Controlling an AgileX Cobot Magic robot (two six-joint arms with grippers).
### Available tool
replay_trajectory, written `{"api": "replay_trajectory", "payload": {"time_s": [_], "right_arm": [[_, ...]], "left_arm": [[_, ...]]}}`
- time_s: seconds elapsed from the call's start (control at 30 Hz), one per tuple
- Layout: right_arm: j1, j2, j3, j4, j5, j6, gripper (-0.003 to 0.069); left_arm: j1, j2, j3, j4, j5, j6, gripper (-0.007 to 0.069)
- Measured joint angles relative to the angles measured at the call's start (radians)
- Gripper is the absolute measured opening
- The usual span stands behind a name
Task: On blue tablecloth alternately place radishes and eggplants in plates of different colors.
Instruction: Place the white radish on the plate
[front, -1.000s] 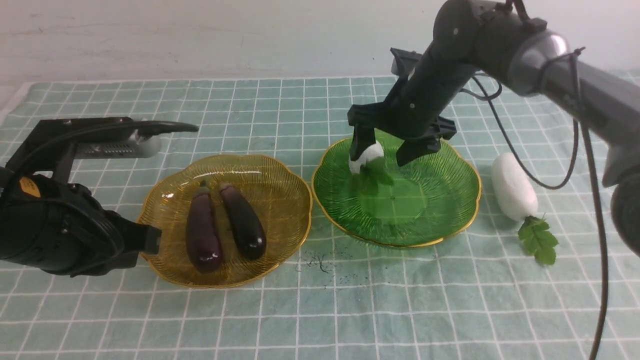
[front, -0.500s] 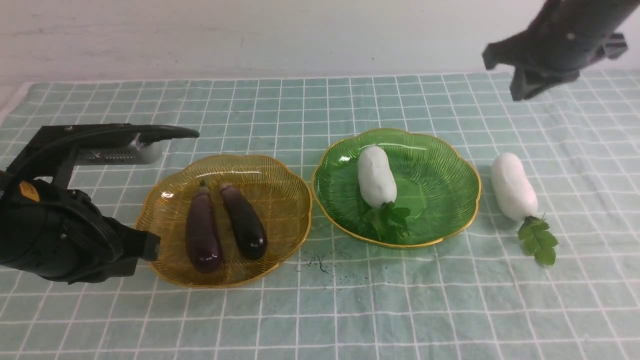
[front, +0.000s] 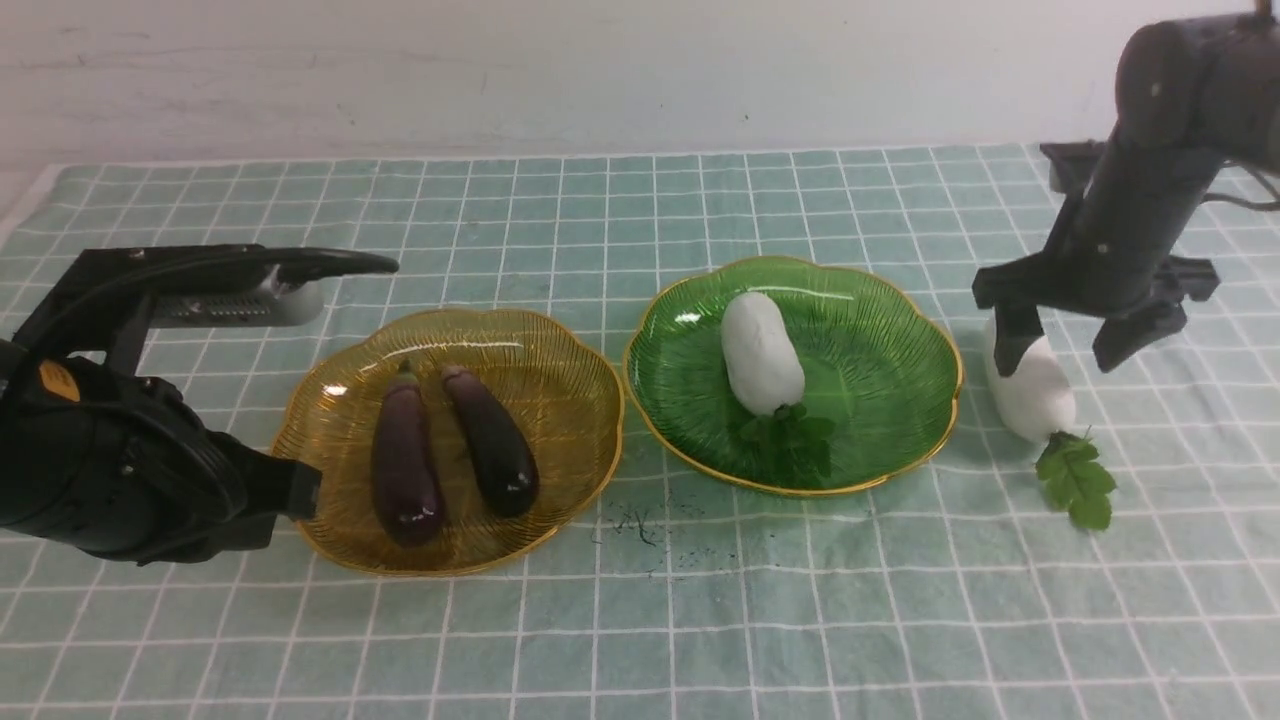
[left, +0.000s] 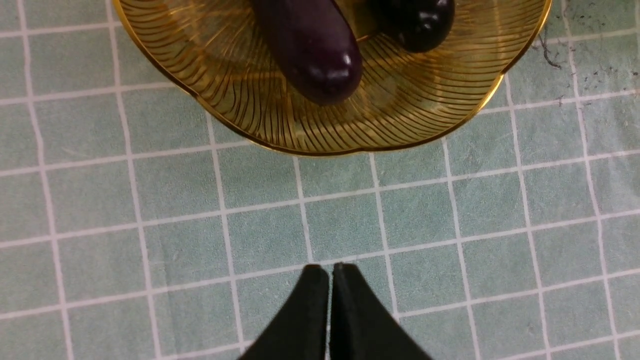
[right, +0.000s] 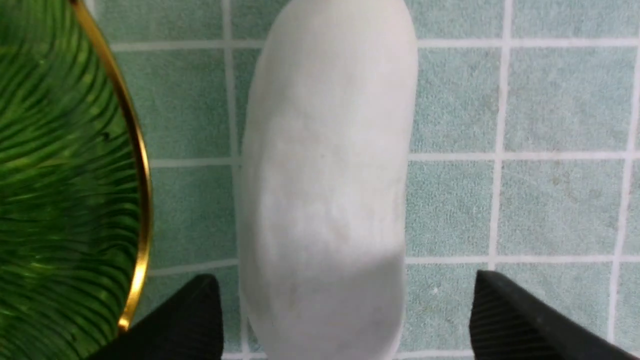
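Two purple eggplants (front: 405, 463) (front: 492, 442) lie side by side in the amber plate (front: 560, 380); both also show in the left wrist view (left: 312, 47). One white radish (front: 761, 352) lies in the green plate (front: 880, 350). The second radish (front: 1032, 385) lies on the blue tablecloth (front: 700, 600) right of the green plate. My right gripper (front: 1062, 345) is open, its jaws either side of that radish's far end (right: 325, 175), not touching it. My left gripper (left: 330, 269) is shut and empty, well above the cloth near the amber plate's (left: 350, 145) rim.
The green plate's gold rim (right: 135, 165) lies close beside my right gripper's inner finger (right: 195, 310). Dark specks (front: 640, 525) mark the cloth in front of the plates. A pale wall bounds the far edge of the cloth.
My right gripper let the first radish go in the green plate, rose away to the right, then came down open around the second radish. The left arm has barely moved.
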Motion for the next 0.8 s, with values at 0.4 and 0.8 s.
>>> {"api": "replay_trajectory", "payload": {"time_s": [0.4,0.8], "right_arm": [[0.000,0.062,0.001,0.000,-0.009,0.006,0.0452],[0.088,-0.144,-0.003,0.280,-0.005,-0.036,0.0452]], "left_arm": [[0.000,0.000,0.000,0.000,0.027,0.000,-0.0008],[0.000,0.000,0.000,0.000,0.030,0.000,-0.0008]]}}
